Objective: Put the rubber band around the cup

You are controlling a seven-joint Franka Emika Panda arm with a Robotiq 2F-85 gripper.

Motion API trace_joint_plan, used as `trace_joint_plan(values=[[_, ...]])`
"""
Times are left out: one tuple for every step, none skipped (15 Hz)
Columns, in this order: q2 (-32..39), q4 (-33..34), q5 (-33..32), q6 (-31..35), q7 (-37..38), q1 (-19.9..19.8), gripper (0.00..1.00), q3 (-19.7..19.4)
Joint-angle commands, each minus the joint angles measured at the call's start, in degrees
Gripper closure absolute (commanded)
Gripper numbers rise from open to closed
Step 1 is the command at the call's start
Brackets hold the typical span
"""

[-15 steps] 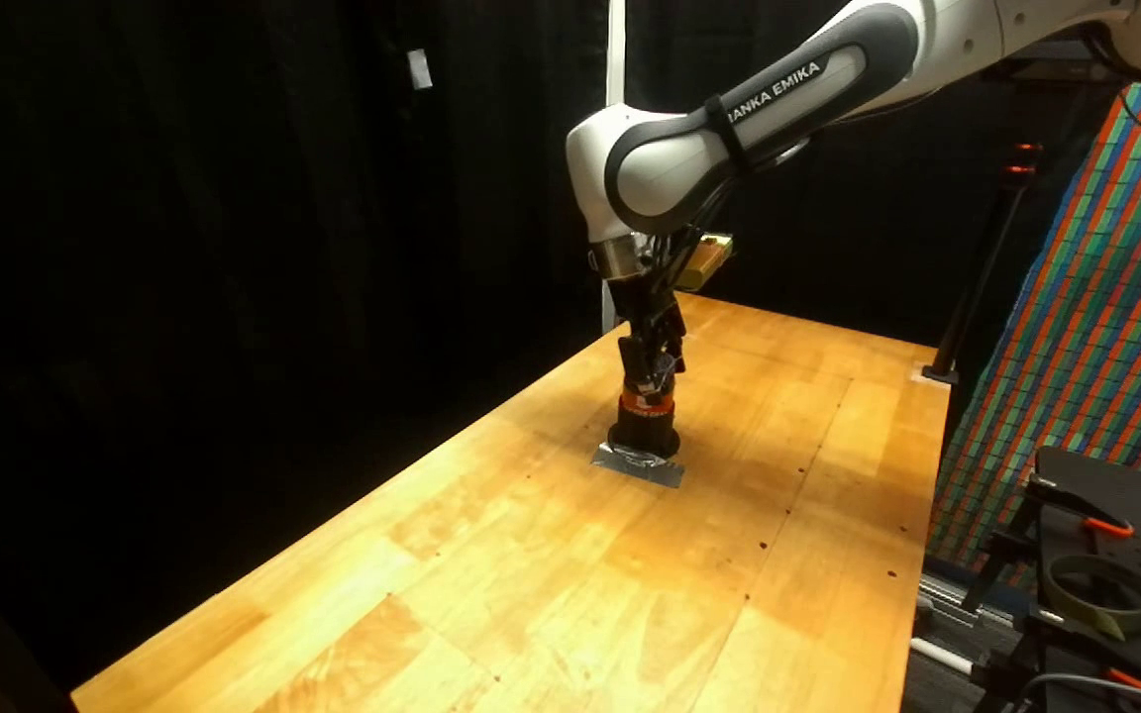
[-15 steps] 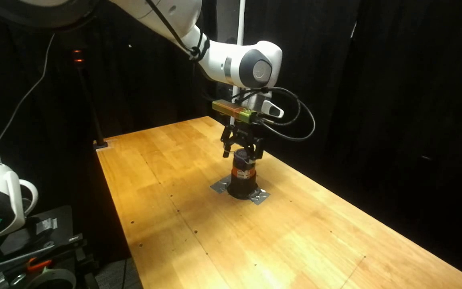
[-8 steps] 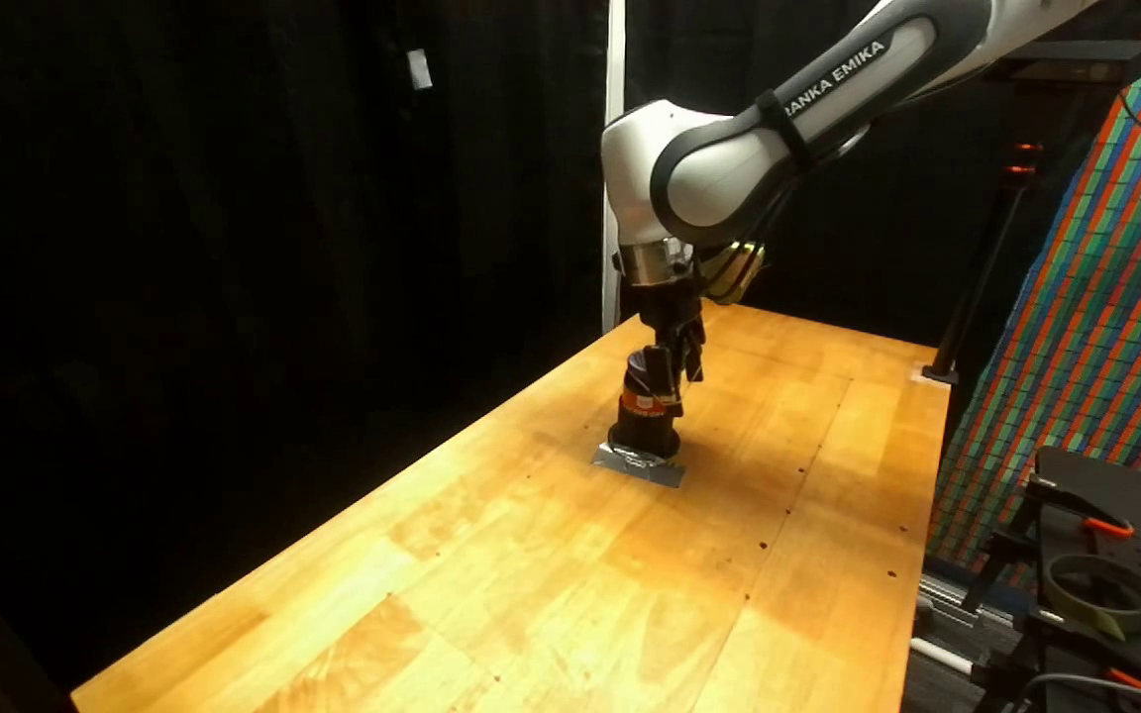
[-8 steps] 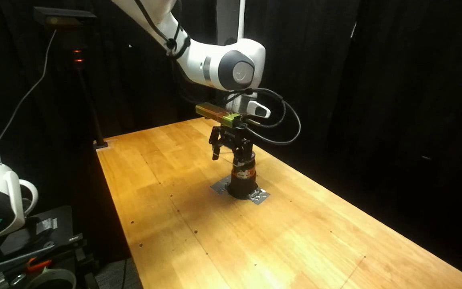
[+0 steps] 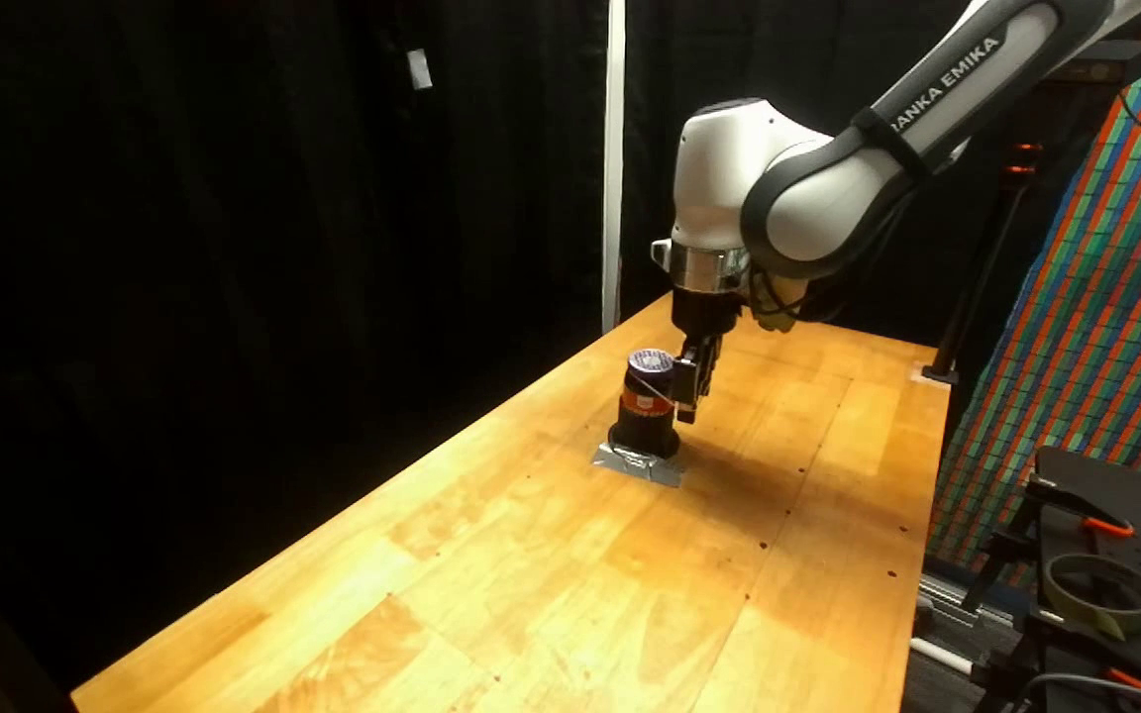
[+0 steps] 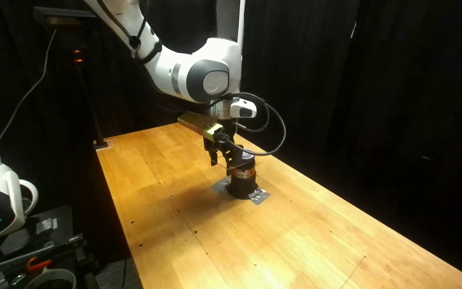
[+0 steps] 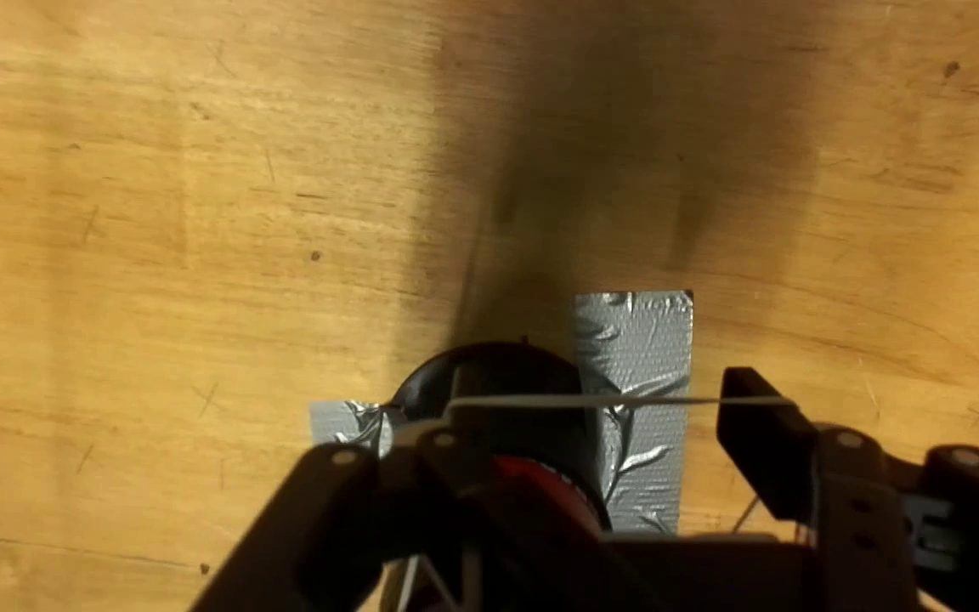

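Note:
The cup [image 5: 647,433] is a dark upright cylinder with an orange-red stripe, taped to the table. In an exterior view it also shows [image 6: 243,186]. In the wrist view it is partly hidden behind a finger [image 7: 468,459]. My gripper [image 6: 221,167] points down beside the cup's upper part, its nearer finger close against it; whether they touch I cannot tell. The fingers stand apart. The thin pale rubber band [image 7: 532,401] is stretched across both fingertips. In both exterior views a strand of the band [image 5: 652,390] runs from the gripper across the cup's upper side [image 6: 240,165].
Grey tape [image 7: 638,357] holds the cup's base to the wooden table [image 5: 570,584]. A dark post [image 5: 977,277] stands at the table's far corner. A black side table [image 5: 1125,495] with a tape roll [image 5: 1100,594] stands beyond the table's edge. A cable [image 6: 283,132] loops from the wrist.
The gripper has moved from over the cup to beside it, back toward the arm's base. The cup's top is now uncovered, and the band is drawn across its side. The cup has not moved.

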Motion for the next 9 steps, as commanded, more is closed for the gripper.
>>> trace_joint_plan(values=[[-5.9, -10.2, -2.1, 10.0, 2.9, 1.2, 0.58, -1.2], [-6.4, -11.8, -3.0, 13.1, 3.7, 1.4, 0.65, -1.7], [-7.0, -13.6, -4.5, 16.7, 5.1, 1.8, 0.73, -2.5], [-7.6, -15.5, -6.5, 20.5, 7.1, 2.7, 0.78, -3.8], [-8.0, -17.0, -8.8, 23.4, 9.4, 3.9, 0.8, -5.4], [-8.4, -18.5, -11.5, 26.5, 12.3, 5.4, 0.82, -7.5], [-8.5, -19.6, -14.2, 29.2, 14.6, 7.1, 0.84, -9.6], [-8.4, -20.6, -18.3, 32.0, 18.4, 8.8, 0.83, -12.0], [-8.3, -21.3, -22.2, 34.7, 22.3, 11.5, 0.8, -15.5]])
